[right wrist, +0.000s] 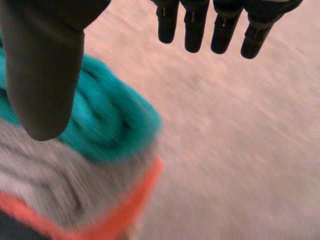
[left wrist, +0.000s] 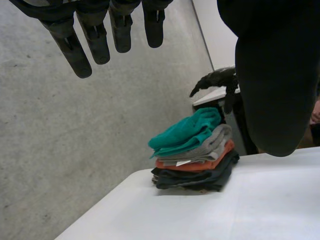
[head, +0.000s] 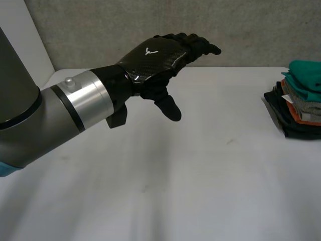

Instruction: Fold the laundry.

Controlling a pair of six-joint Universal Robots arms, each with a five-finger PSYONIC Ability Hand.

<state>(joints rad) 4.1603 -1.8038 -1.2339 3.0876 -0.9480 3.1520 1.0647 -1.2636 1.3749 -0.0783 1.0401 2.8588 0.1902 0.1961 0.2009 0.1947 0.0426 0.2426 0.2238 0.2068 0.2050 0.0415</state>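
Glossy carbon-weave left hand [head: 155, 56], cloth stack [head: 302, 98], matt table [head: 200, 175]

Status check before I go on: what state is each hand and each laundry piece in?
left hand: open, empty, held above the table.
right hand: open, empty, close to the stack's top.
stack of laundry: folded, piled near the table's edge.
teal cloth: folded, on top.
grey cloth: folded, under the teal.
orange cloth: folded, under the grey.
dark cloth: folded, at the bottom.
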